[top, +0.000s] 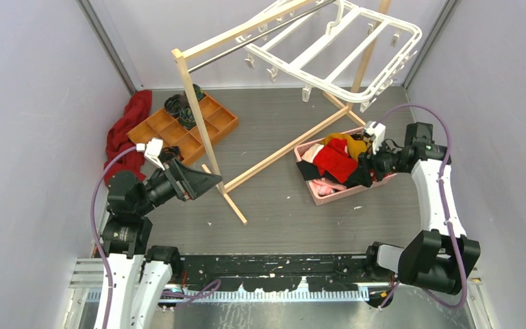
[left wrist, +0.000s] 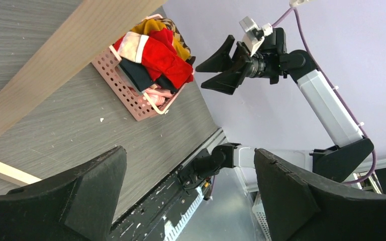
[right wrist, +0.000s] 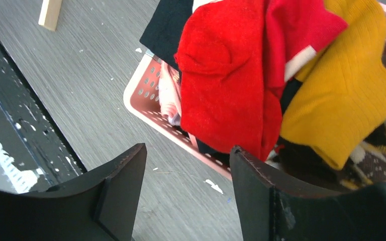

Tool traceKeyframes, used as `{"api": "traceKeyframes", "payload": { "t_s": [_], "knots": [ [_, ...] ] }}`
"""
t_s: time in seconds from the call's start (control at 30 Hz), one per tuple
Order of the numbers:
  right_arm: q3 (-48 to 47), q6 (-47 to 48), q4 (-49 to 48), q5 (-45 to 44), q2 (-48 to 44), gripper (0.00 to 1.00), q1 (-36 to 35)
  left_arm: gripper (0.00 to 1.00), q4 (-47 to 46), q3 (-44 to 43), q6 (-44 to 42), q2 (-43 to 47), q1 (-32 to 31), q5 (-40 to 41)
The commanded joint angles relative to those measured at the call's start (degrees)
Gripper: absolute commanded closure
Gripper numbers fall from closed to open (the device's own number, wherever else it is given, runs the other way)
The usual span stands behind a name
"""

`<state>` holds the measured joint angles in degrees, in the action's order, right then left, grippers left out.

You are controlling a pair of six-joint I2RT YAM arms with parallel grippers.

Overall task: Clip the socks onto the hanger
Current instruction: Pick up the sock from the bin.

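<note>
Bright red socks (top: 334,163) lie on top of a heap of clothes in a pink basket (top: 335,197) at the right of the floor. My right gripper (top: 364,170) hovers over the basket's right side. In the right wrist view it (right wrist: 187,148) is closing, with bare floor and the basket rim between its fingers, and a red sock (right wrist: 226,85) hangs over the basket rim (right wrist: 146,100) just ahead. The white hanger (top: 335,55) with its dangling clips hangs tilted from the wooden rack at the back. My left gripper (top: 202,181) is open and empty (left wrist: 188,186), far left of the basket.
A wooden rack (top: 198,116) stands slanted across the middle, one post right by my left gripper. An orange compartment tray (top: 185,123) and a dark red cloth (top: 127,133) lie at the back left. A mustard garment (right wrist: 336,95) and dark clothes share the basket. Walls close both sides.
</note>
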<state>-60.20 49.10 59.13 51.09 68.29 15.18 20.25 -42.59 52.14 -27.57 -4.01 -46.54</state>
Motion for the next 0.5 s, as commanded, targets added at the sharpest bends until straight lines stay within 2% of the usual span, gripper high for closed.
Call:
{"api": "traceKeyframes", "payload": {
  "t_s": [0.0, 0.07, 0.27, 0.4, 0.47],
  "knots": [
    [0.77, 1.59, -7.06, -2.46, -0.94, 0.33, -2.73, 0.03, -5.64, 0.90, 0.09, -0.73, -0.20, -0.18],
    [1.86, -1.25, -11.39, -3.51, -0.48, 0.34, -3.01, 0.03, -6.82, 1.37, 1.04, -0.66, -0.20, 0.23],
    [2.28, -5.05, -15.97, -6.46, 1.96, 0.38, -4.52, 0.03, -12.13, 3.65, 3.86, -0.19, -0.18, 1.01],
    [2.58, -5.13, -16.06, -8.37, 3.13, 0.40, -4.80, 0.03, -12.60, 3.92, 4.44, -0.27, -0.24, 1.10],
    [2.85, -4.41, -14.75, -8.27, 3.77, 0.44, -5.18, 0.03, -12.59, 3.85, 4.60, -0.05, -0.20, 1.06]
  ]
}}
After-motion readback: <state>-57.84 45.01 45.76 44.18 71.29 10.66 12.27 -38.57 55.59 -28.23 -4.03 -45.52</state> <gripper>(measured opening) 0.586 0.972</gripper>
